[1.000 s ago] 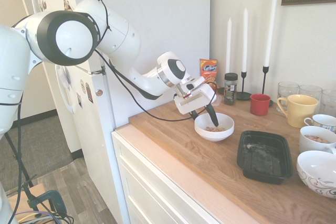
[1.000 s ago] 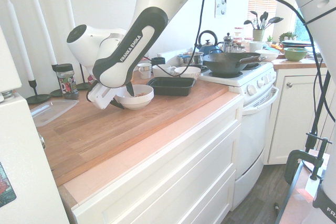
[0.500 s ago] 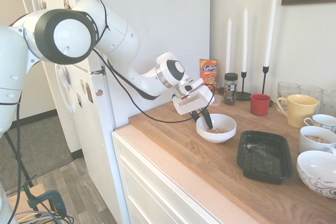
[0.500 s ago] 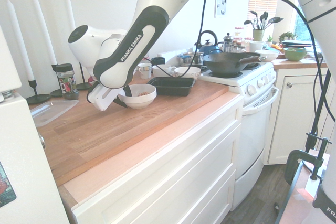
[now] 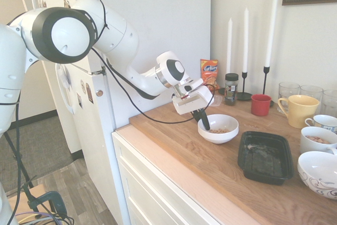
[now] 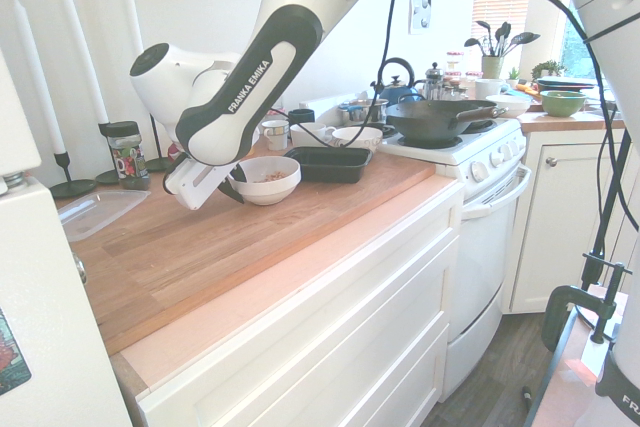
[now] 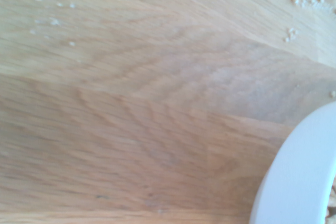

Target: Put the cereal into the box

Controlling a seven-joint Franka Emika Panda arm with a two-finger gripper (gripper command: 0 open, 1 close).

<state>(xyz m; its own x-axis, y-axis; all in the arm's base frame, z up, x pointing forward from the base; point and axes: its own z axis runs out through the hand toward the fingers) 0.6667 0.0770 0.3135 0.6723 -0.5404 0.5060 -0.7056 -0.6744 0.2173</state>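
Both fingers of the end effector (image 5: 203, 122) are now clamping shut on the white bowl (image 5: 218, 128) rim, having just closed from wide open. That bowl is holding the cereal (image 5: 219, 130), close beside the black box (image 5: 265, 157) on the counter (image 5: 210, 164), so carrying it over looks next.

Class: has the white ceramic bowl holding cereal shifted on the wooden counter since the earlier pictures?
Yes. The white bowl has slid slightly toward the black plastic tray, away from the counter's left end.

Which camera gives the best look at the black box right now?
The first exterior view: the box lies open toward the camera, with its whole rim and empty inside visible. The second exterior view shows it far off, edge-on behind the white bowl. The wrist view misses it.
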